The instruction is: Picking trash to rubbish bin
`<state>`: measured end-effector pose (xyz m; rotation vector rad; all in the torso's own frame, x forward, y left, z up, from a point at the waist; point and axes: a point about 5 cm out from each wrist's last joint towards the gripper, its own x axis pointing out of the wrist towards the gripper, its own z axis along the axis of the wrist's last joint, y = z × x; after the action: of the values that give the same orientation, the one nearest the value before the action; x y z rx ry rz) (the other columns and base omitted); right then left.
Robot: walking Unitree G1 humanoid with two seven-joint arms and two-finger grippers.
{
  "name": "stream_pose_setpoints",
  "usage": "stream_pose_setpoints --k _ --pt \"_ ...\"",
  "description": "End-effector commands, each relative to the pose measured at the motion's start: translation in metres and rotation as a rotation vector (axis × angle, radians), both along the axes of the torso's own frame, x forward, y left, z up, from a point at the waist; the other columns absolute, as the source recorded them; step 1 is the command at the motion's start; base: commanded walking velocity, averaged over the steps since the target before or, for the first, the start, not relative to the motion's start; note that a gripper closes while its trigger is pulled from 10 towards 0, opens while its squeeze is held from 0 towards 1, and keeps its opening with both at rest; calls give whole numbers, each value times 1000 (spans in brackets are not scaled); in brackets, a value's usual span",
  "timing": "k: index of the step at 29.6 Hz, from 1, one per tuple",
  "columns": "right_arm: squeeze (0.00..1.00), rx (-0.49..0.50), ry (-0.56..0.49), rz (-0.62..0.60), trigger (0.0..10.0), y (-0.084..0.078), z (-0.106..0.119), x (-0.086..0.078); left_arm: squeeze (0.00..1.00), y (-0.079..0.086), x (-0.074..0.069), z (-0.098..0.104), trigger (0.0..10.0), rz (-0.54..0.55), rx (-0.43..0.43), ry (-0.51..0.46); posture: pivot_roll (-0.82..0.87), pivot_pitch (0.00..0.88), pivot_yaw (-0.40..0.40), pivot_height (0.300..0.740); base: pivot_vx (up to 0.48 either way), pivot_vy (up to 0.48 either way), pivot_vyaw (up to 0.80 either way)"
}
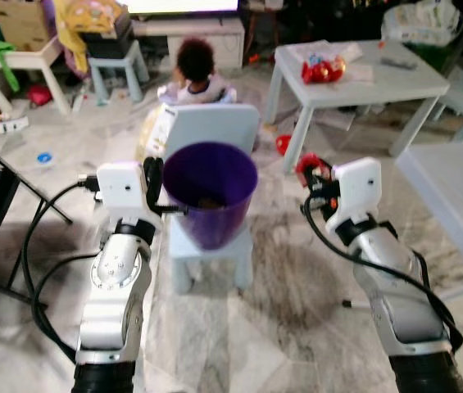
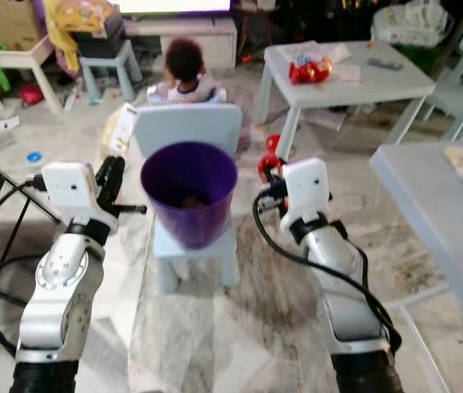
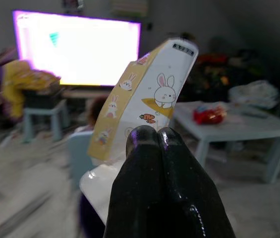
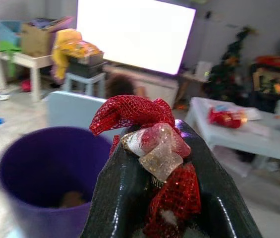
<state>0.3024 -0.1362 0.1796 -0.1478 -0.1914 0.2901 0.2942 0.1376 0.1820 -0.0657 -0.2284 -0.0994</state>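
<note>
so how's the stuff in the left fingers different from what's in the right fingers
The left gripper pinches a flat white and yellow packet printed with rabbits and carrots; the right gripper holds a crumpled wad of red mesh netting with clear wrapping.
The packet sticks up stiffly past shut fingertips, while the netting sits bunched between spread fingers.
Both are held up near the purple bin, neither yet over its mouth.

Purple bin (image 1: pixel 210 193), red mesh wrapper (image 4: pixel 152 148), yellow-and-white packet (image 3: pixel 144 94) printed with rabbits and carrots
</note>
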Motion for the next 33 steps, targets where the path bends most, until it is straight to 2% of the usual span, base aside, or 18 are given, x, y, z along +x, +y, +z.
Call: stream_pose_setpoints --k 1,9,18,33 --pt "0 -4 -4 -25 0 -8 1 -1 0 -7 0 0 0 -23 -11 1 41 103 -64 740 428 0 0" --pt "0 -6 -5 -22 0 -7 1 -1 0 -7 0 0 0 -22 -10 4 42 103 -64 740 426 0 0" --pt "0 -14 -9 -10 0 -4 1 -1 0 -8 0 -1 0 -23 -10 11 45 101 -64 740 399 0 767" --pt "0 -4 -11 -6 0 -3 1 0 0 -9 0 -6 0 -30 -6 33 49 97 -64 740 376 0 0"
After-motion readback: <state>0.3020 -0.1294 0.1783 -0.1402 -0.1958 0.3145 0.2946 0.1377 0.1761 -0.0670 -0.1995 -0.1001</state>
